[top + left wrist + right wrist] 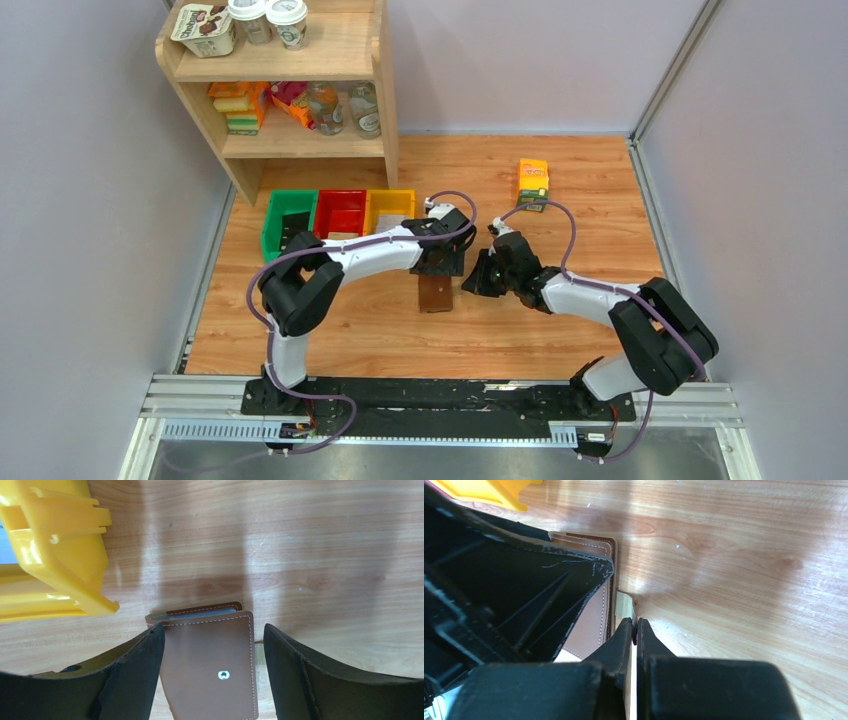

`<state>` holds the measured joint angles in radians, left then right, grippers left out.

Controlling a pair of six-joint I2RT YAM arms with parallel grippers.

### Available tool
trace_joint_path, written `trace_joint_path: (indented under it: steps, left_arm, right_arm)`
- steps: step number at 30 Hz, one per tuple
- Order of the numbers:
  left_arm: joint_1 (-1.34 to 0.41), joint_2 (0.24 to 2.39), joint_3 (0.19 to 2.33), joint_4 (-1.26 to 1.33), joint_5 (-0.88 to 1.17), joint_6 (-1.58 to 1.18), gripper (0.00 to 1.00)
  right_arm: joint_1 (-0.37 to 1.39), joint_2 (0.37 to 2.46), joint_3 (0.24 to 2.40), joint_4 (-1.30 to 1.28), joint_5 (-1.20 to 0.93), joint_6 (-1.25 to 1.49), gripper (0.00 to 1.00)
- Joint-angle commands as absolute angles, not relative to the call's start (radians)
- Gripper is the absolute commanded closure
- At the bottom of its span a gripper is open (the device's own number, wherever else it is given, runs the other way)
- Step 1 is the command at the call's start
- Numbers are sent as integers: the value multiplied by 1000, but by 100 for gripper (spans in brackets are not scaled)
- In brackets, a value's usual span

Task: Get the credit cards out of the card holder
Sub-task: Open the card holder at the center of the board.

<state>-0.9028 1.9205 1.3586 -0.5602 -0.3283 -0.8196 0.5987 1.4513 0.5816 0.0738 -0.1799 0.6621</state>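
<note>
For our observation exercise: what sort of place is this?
Probably a lab robot test cell: grey partition walls, two white-and-black arms on a metal rail, a wooden shelf of grocery props.

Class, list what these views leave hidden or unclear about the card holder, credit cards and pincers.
Credit cards: none visible; left wrist view shows the card holder closed.
Holder's near end: cut off by that view's bottom edge.
Top view: left pincer covers the holder's far part.
Right wrist view: unclear whether the shut right pincer pinches the pale tab.
</note>
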Motion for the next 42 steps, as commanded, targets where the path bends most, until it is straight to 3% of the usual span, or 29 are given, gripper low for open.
trace_joint_path:
  steps: [1, 8, 11, 13, 25, 35, 42]
  left_arm:
    - [-911, 1959, 1400, -604, -331, -804, 21]
    - [-931, 1970, 1393, -629, -345, -815, 32]
    - [-934, 1971, 1401, -640, -360, -804, 45]
    - [-933, 1970, 1402, -650, -377, -798, 48]
    - [-933, 1861, 1278, -669, -428, -811, 39]
    - [-917, 1484, 973, -437, -410, -879, 38]
    - [-858, 1232, 821, -374, -370, -913, 34]
  right_arm:
    - [597, 1413, 571, 123, -153, 670, 100]
    - [597, 1408, 571, 118, -152, 667, 100]
    - [597, 1404, 571, 115, -147, 667, 100]
    - [597, 1401, 571, 114, -147, 666, 100]
    - [597, 1267, 615, -27, -118, 603, 100]
    - [598, 1152, 782, -279, -132, 442, 100]
    - [681, 1222, 888, -396, -173, 419, 100]
